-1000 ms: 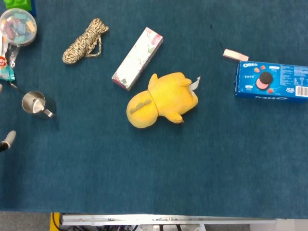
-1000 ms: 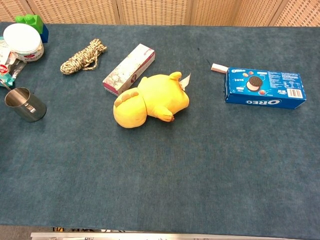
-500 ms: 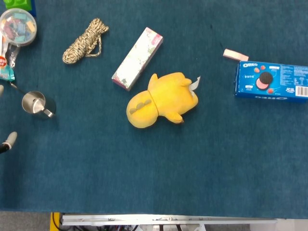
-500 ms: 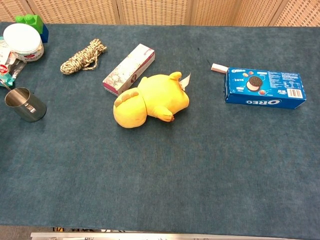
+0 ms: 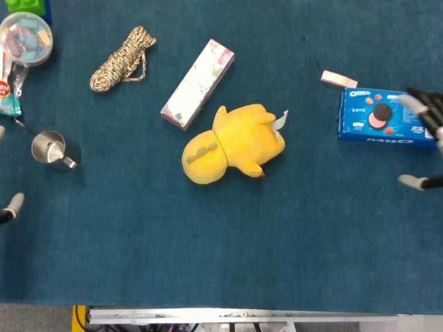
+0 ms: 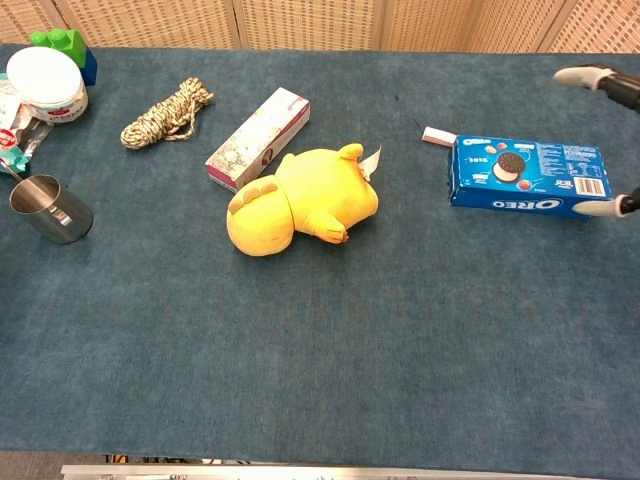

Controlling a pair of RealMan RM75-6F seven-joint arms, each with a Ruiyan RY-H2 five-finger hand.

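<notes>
Head view shows your right hand (image 5: 423, 138) spread over the Oreo box (image 5: 387, 116) (nothing gripped yet), so grasping is left; left hand (image 5: 8, 206) state unclear.

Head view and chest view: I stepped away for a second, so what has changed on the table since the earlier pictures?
The right hand has come in from the right edge, its fingers spread about the right end of the Oreo box; it holds nothing. The left hand's fingertip stays at the left edge. The box, the yellow plush toy and the metal cup have not moved.
</notes>
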